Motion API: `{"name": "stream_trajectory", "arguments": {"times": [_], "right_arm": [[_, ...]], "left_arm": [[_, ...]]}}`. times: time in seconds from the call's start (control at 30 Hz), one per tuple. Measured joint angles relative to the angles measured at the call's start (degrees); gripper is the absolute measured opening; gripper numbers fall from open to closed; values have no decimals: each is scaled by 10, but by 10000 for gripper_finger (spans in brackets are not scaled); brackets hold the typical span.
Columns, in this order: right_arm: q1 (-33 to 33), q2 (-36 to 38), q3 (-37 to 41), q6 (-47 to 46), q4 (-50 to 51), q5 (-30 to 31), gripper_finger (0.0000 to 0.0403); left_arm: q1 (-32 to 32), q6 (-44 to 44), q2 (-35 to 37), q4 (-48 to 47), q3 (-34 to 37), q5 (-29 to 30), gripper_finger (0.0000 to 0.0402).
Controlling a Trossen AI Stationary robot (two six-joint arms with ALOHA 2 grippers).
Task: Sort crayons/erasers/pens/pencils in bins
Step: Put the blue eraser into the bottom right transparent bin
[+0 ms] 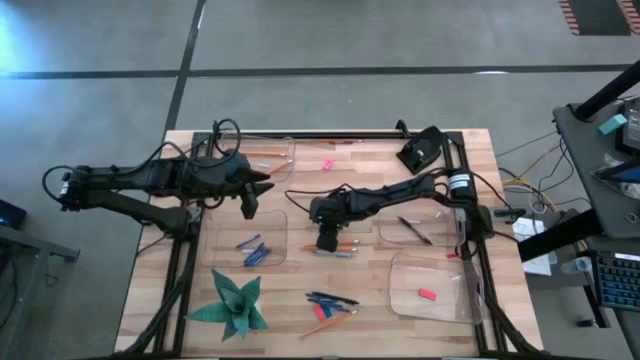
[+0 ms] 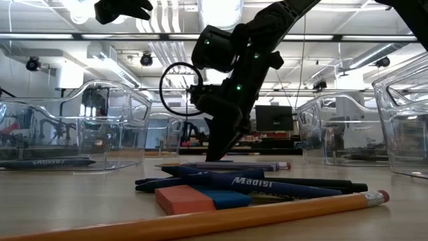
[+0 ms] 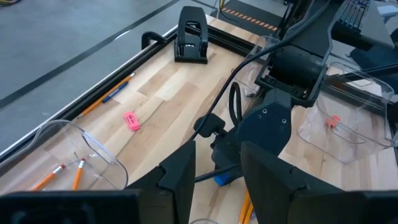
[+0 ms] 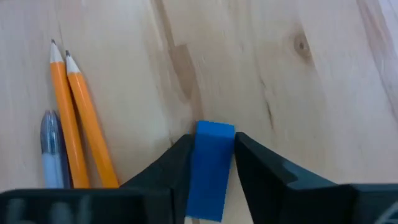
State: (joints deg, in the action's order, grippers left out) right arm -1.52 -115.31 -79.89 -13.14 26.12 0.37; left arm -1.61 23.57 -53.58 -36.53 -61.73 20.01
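Tabletop [image 1: 300,280], pale wood, is set with four clear bins. Bin toward the front right corner holds one pink eraser [image 1: 427,294]; that is judged the destination for the piece now in the grip. Another bin [image 1: 420,225] holds a dark pen, a third [image 1: 262,245] blue crayons, the fourth [image 1: 270,155] orange pencils.

Right hand [image 1: 327,240] is planted near mid-tabletop, fingers closed narrow on a blue eraser [image 4: 208,168]. Left hand [image 1: 249,205] hangs above the crayon bin, fingers parted and empty.

Step in hand, as judged: eraser gripped, lift not yet made. The pinch should be kept firm and the rise taken straight up, since two pencils [image 4: 78,124] and a grey-blue stick [image 4: 53,149] lie just beside the fingers and could be dragged along. The carry should clear the bin wall before release.

Eraser noted: bright blue, chunky rectangular block, flat faces, crisp edges, lying flat on the wood between the pads.

Unsorted pile near the front edge [image 1: 330,303]: pens, a pencil, erasers.
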Motion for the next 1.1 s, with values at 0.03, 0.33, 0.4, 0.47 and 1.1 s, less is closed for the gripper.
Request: {"name": "stream_trajectory", "arguments": {"times": [0.03,0.33,0.4,0.47,1.1], "right_arm": [[0,0,0,-3,6,-1,104],[-1,9,-1,-18,19,-7,70],[-1,21,0,-23,28,-11,70],[0,36,3,-25,51,-16,70],[60,252,4,-127,247,-4,71]], "left_arm": [[0,0,0,0,0,0,115],[0,1,0,0,0,0,115],[0,1,0,0,0,0,115],[0,1,0,0,0,0,115],[0,0,0,0,0,0,115]]}}
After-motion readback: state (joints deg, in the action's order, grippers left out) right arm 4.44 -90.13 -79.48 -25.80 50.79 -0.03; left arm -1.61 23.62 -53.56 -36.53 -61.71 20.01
